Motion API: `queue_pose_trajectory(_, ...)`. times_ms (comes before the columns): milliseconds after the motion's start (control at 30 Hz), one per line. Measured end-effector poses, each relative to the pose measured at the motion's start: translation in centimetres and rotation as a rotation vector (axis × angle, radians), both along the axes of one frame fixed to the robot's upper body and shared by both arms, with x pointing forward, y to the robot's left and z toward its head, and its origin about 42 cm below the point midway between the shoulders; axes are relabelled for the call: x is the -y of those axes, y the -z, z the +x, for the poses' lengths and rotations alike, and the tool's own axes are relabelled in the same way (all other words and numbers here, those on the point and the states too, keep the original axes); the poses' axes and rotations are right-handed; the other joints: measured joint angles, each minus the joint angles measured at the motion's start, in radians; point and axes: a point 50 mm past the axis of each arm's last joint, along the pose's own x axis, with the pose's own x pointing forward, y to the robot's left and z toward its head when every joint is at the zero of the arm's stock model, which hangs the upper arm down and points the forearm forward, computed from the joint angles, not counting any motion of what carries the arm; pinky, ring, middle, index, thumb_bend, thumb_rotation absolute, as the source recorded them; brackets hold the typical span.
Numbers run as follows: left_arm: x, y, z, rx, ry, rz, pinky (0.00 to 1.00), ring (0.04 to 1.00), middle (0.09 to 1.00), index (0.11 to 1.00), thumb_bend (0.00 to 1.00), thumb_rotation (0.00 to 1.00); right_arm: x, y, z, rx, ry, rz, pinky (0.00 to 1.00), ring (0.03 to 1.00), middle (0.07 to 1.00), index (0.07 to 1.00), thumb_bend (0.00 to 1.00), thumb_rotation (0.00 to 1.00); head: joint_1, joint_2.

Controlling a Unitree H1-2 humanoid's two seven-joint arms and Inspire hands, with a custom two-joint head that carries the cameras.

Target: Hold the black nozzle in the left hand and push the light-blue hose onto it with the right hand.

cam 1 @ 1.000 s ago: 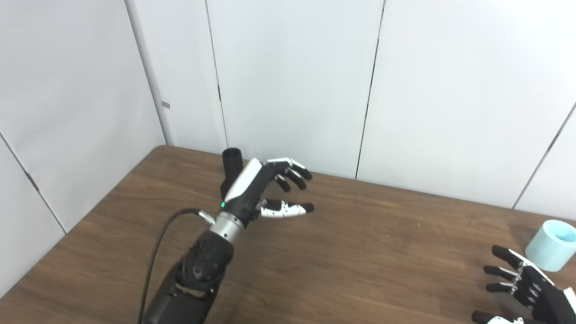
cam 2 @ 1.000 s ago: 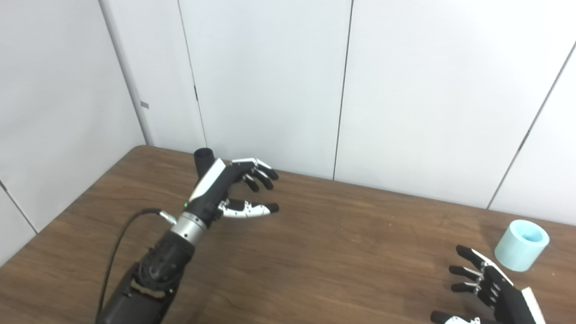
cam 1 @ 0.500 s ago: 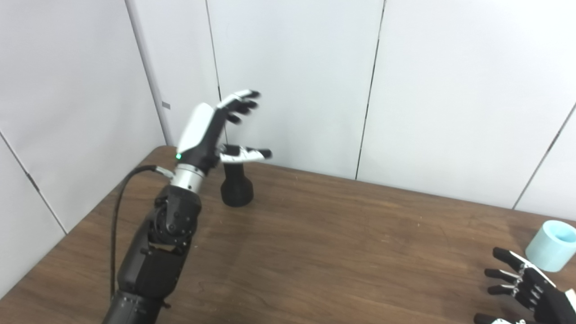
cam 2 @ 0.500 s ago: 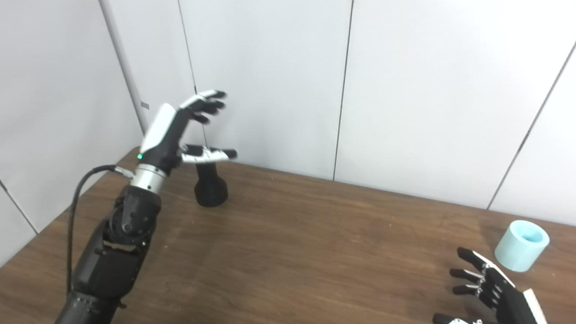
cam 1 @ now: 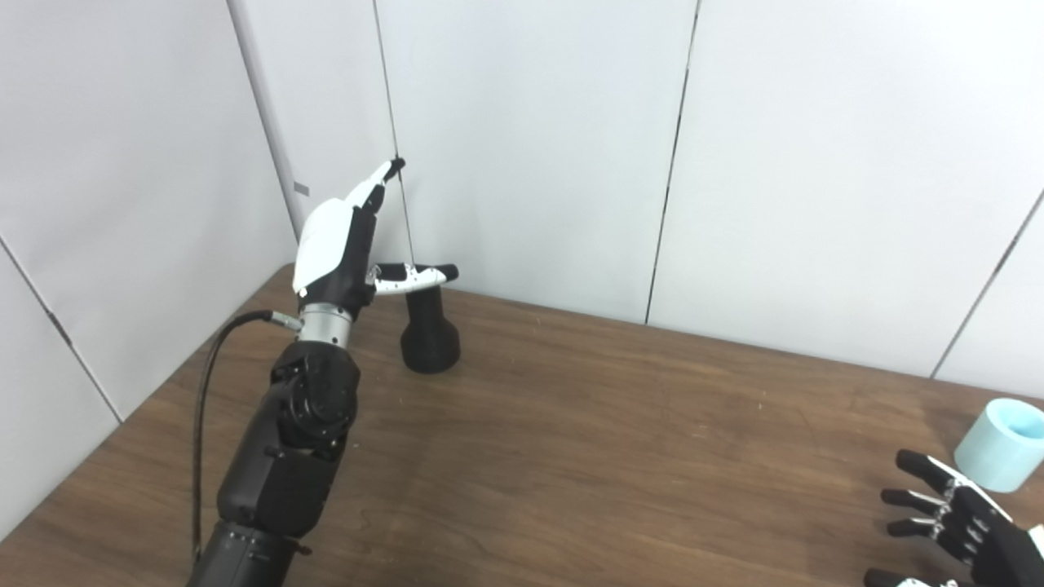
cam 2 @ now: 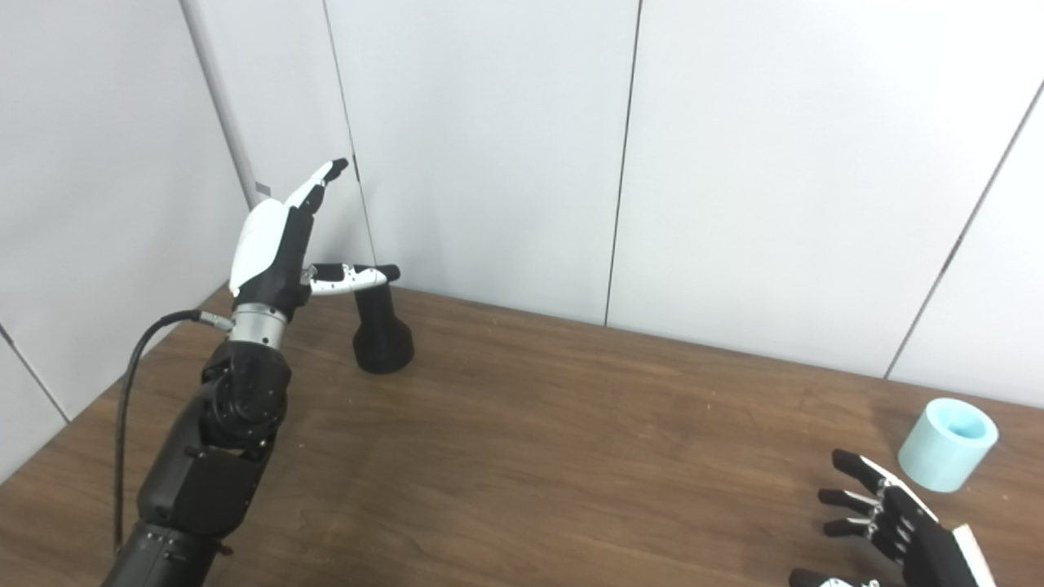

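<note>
Nozzle stands upright on the table at upper left, w/ the left hand raised beside it, fingers spread, gripping nothing. Risk imo: the thumb crossing the nozzle top could knock it over. Hose sits far right just past the right hand, also splayed and empty; nothing between them.

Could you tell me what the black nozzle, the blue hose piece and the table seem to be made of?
The nozzle looks like matte black plastic: dull, with no glints. The hose piece seems soft pale-blue plastic or rubber, thick-walled and satin. The table shows dark wood grain, possibly a laminate.
</note>
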Motion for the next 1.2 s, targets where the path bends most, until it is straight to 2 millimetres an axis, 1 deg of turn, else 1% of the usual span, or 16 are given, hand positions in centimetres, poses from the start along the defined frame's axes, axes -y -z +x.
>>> queue_pose_trajectory(67,-0.2,0.3,0.1,-0.058,-0.024,-0.022,1.00,1.000,0.961,0.965,0.99,0.34,0.0,0.0,0.0,0.000,0.000,0.001,0.56,0.705,0.856,0.818,0.79,0.07,0.000,0.000)
queue_pose_trajectory(100,-0.3,0.5,0.2,-0.078,-0.030,-0.028,1.00,1.000,0.943,0.961,0.99,0.36,0.1,0.0,0.0,0.000,0.001,0.000,0.56,0.701,0.854,0.818,0.79,0.07,0.000,0.000)
queue_pose_trajectory(133,-0.4,0.8,0.3,-0.097,-0.035,-0.032,1.00,1.000,0.925,0.949,1.00,0.38,0.1,0.0,0.0,0.000,0.002,0.000,0.56,0.700,0.852,0.818,0.79,0.07,0.000,0.002)
queue_pose_trajectory(200,-0.7,1.3,0.5,-0.134,-0.048,-0.036,1.00,1.000,0.916,0.932,1.00,0.41,0.1,0.0,0.0,0.001,0.001,0.000,0.56,0.700,0.852,0.818,0.80,0.08,-0.003,0.003)
queue_pose_trajectory(333,-1.6,2.7,0.7,-0.215,-0.064,-0.052,1.00,1.000,0.922,0.926,1.00,0.43,0.2,0.0,0.0,0.001,0.001,0.001,0.56,0.699,0.855,0.815,0.80,0.08,-0.003,0.006)
queue_pose_trajectory(467,-1.5,3.7,0.4,-0.271,-0.074,-0.068,1.00,1.000,0.927,0.927,1.00,0.44,0.2,-0.1,0.0,0.000,-0.003,0.004,0.56,0.699,0.855,0.814,0.80,0.09,-0.002,0.008)
queue_pose_trajectory(767,-1.1,4.5,0.1,-0.333,-0.085,-0.080,1.00,1.000,0.931,0.936,1.00,0.44,0.3,-0.1,0.0,0.000,-0.004,0.002,0.56,0.697,0.851,0.819,0.80,0.10,0.000,0.014)
queue_pose_trajectory(933,-0.9,5.3,0.0,-0.372,-0.100,-0.086,1.00,1.000,0.929,0.928,1.00,0.41,0.3,-0.1,0.0,0.000,-0.004,0.001,0.56,0.697,0.851,0.820,0.80,0.10,-0.003,0.017)
queue_pose_trajectory(1200,-0.7,6.6,0.0,-0.414,-0.094,-0.096,1.00,0.998,0.931,0.916,1.00,0.39,0.3,0.0,-0.1,-0.001,-0.004,0.001,0.56,0.695,0.847,0.814,0.80,0.10,-0.009,0.020)
